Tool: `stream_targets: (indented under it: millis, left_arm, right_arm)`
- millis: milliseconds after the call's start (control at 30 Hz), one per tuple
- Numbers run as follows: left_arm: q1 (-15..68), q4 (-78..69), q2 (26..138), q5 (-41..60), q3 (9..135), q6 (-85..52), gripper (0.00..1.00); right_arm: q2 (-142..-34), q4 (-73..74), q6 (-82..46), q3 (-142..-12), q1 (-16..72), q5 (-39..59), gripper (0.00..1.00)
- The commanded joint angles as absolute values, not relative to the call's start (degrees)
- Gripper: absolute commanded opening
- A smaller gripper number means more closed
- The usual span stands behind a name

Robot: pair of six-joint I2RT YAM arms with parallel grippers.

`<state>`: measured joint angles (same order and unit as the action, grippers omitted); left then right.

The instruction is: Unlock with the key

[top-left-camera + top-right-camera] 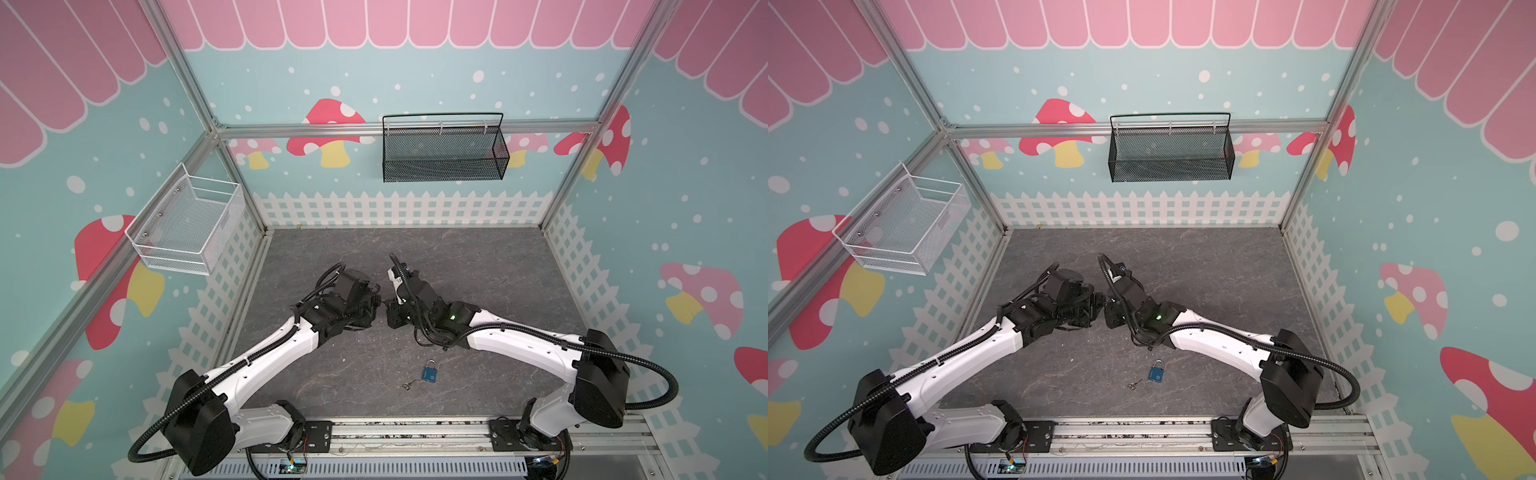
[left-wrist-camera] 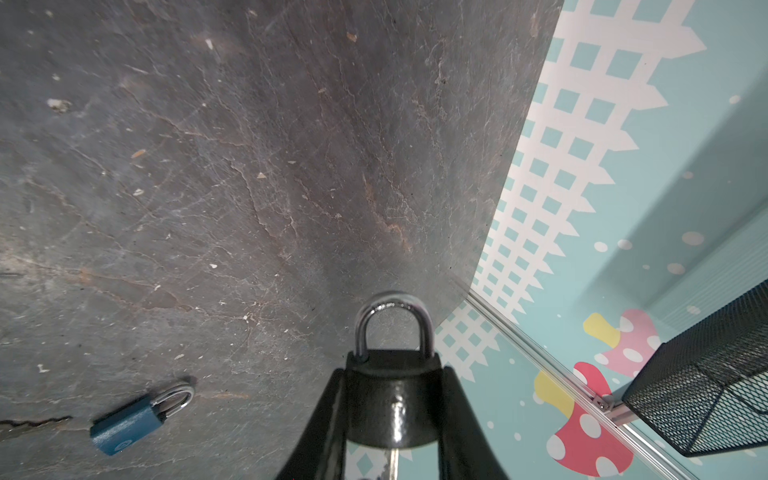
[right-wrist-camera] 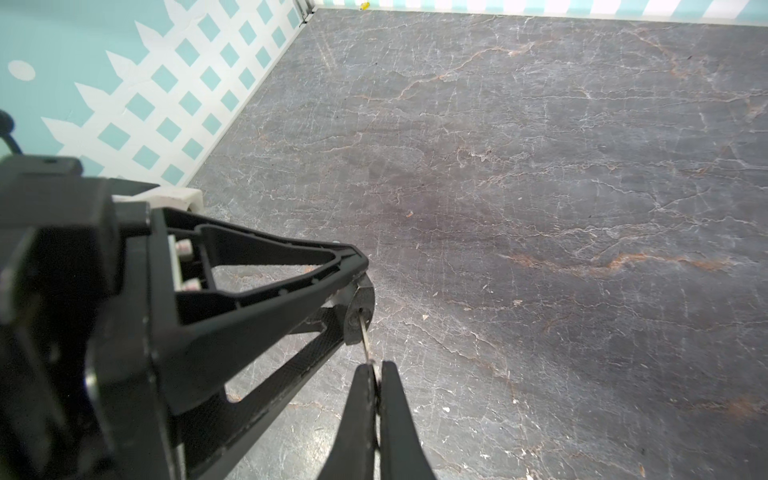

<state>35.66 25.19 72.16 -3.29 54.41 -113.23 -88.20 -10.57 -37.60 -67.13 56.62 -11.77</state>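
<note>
The left tool [image 2: 394, 374] is clamped on the body of a black padlock [image 2: 390, 403], one finger on each side. Its steel shackle [image 2: 390, 305] points away from the wrist, with both legs seated in the body. The right tool [image 3: 376, 370] is pinched together on a thin key [image 3: 365, 338]. In the right wrist view the key's blade meets the keyhole in the underside of the black padlock [image 3: 360, 309].

In both top views the two tools meet tip to tip above the middle of the bench [image 1: 498, 282], the left tool [image 1: 376, 302] coming in from 8 o'clock and the right tool [image 1: 390, 308] from 4 o'clock.

A blue padlock [image 1: 429, 374] lies flat on the bench at 6 o'clock from that meeting point, well apart from it. A second key [image 1: 409, 386] lies just beside it, at its 8 o'clock. Both show again in a top view, the blue padlock [image 1: 1157, 372] and the second key [image 1: 1133, 385].
</note>
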Motion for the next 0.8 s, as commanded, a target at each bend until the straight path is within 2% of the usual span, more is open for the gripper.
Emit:
stream_targets:
  millis: [0,100,233,333,533,633,767]
  left_arm:
    - [37.1,20.6,70.7,-0.3,56.1,-115.4,0.0]
    - [37.4,21.2,69.9,-1.0,56.6,-114.8,0.0]
    - [37.9,21.6,70.2,-0.6,57.4,-115.0,0.0]
    - [38.8,21.0,71.0,0.0,58.7,-115.1,0.0]
    - [39.8,19.7,72.2,1.6,60.0,-115.2,0.0]
    - [40.3,19.7,71.7,1.1,60.1,-115.0,0.0]
    - [40.3,21.2,71.4,0.9,59.7,-114.8,0.0]
  right_arm:
    - [-88.6,-8.3,-37.3,-66.0,56.8,-16.7,0.0]
    - [-88.3,-8.4,-34.7,-65.4,56.8,-22.5,0.0]
    - [-88.2,-6.3,-31.4,-64.7,56.9,-24.9,0.0]
    - [-86.7,-0.6,-29.6,-62.7,56.8,-19.3,0.0]
    - [-85.7,5.3,-39.6,-62.6,56.5,-1.2,0.0]
    - [-85.7,5.7,-42.4,-63.1,55.9,-0.2,0.0]
    - [-85.5,3.5,-38.2,-64.0,56.0,-8.2,0.0]
